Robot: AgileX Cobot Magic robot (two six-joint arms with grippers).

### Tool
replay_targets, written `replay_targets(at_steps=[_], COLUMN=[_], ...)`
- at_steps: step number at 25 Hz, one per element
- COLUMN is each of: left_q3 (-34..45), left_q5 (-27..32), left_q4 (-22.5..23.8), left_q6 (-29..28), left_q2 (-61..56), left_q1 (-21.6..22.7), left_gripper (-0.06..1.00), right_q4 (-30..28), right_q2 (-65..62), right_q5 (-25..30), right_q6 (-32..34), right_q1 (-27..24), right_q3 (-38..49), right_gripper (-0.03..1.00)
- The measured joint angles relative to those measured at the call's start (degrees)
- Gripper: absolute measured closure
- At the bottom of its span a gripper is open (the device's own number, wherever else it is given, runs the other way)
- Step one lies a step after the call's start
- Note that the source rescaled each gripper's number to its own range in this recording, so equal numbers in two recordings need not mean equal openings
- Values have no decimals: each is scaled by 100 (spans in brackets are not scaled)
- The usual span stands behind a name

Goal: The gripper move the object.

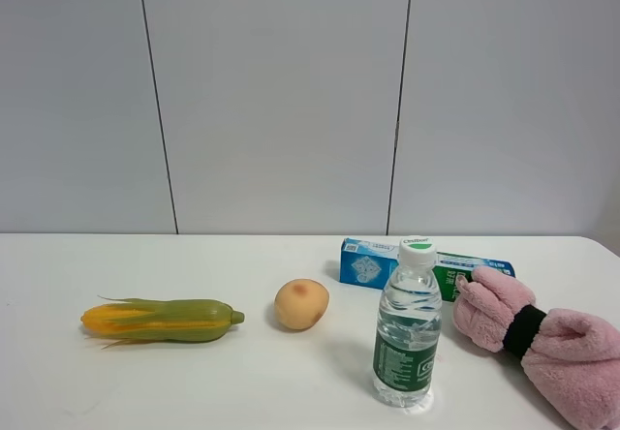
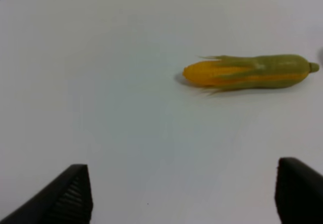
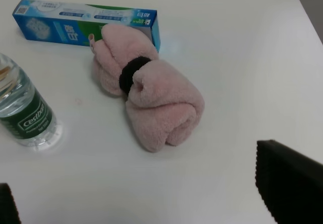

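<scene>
The pink fluffy rolled towel with a black band lies on the white table at the front right, one end touching a toothpaste box. In the right wrist view the towel lies ahead of my right gripper. That gripper is open and empty, with one black fingertip showing on each side, and it stands apart from the towel. My left gripper is open and empty above bare table, short of the corn cob. Neither gripper shows in the exterior view.
A blue-green toothpaste box lies behind the towel. A water bottle stands upright just left of the towel. A tan potato sits mid-table and a corn cob at the left. The table's right edge is close to the towel.
</scene>
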Motion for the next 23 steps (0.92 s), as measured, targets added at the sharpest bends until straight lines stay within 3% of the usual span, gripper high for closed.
replay_targets(at_steps=[23], left_q3=[0], left_q5=[-40], left_q4=[66], left_q6=[-132], left_q2=[0], left_q1=[0], left_gripper=[19], right_q4=[0], right_q2=[0], right_q5=[0], right_q6=[0], right_q1=[0], right_q3=[0], right_gripper=[-3])
